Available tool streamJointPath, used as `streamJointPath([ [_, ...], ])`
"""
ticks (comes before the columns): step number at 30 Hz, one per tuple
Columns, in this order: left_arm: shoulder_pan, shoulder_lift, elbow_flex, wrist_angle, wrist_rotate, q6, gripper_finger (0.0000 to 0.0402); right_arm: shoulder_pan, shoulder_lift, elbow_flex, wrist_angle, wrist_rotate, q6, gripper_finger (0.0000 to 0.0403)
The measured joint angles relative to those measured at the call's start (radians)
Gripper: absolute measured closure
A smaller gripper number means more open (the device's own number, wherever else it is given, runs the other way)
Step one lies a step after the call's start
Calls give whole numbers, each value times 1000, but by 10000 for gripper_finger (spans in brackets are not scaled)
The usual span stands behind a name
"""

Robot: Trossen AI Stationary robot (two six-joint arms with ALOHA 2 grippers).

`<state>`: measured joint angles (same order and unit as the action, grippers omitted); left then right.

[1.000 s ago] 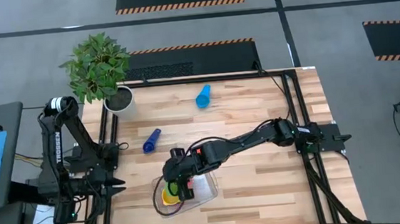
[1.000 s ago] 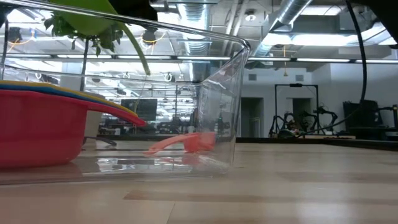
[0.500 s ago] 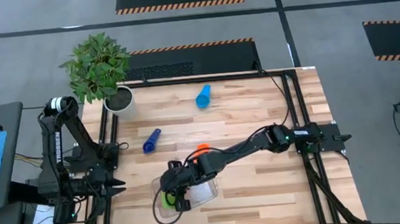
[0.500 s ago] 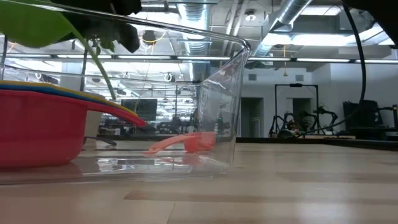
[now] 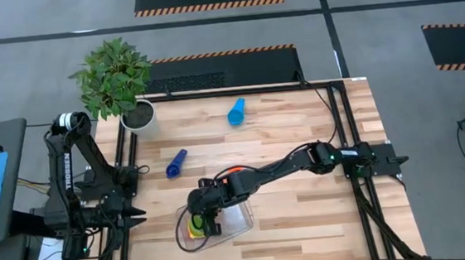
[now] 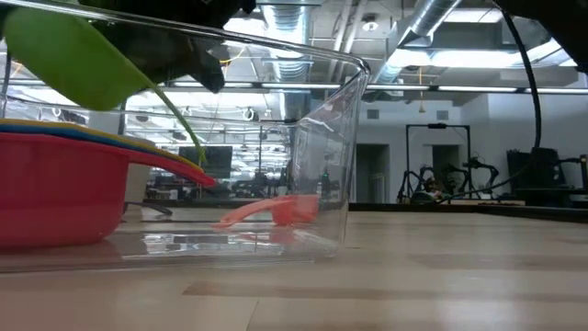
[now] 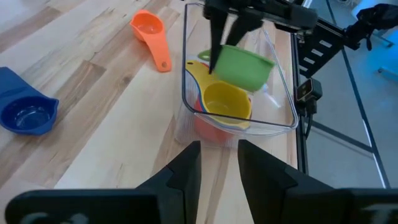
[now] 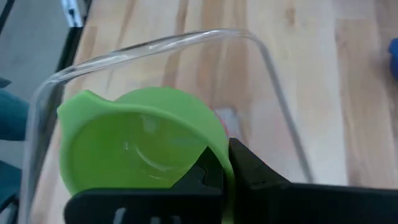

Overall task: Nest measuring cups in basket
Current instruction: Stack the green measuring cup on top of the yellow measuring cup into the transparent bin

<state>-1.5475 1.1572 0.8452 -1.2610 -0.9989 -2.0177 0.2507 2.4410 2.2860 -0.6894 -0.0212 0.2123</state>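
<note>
Left wrist view: right claw (image 7: 219,46) pinches the green cup (image 7: 244,66) by its handle; below it, nested cups (image 7: 224,106) in the basket (image 7: 283,99); left claw (image 7: 219,163) narrow.

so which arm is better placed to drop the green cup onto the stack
Right. The right gripper already grips the green cup above the yellow cup in the basket. The left gripper waits at the table's left edge, holding nothing.
</note>
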Motion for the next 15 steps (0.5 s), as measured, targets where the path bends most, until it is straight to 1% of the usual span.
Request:
streamJointPath([
  [5, 0, 0, 0, 0, 0, -7, 308, -10, 21, -1, 3, -3, 24, 384],
  [9, 0, 0, 0, 0, 0, -7, 308, -3, 29, 2, 31, -2, 31, 374],
  [15, 0, 0, 0, -4, 0, -3, 308, 9, 33, 0, 27, -6, 38, 367],
])
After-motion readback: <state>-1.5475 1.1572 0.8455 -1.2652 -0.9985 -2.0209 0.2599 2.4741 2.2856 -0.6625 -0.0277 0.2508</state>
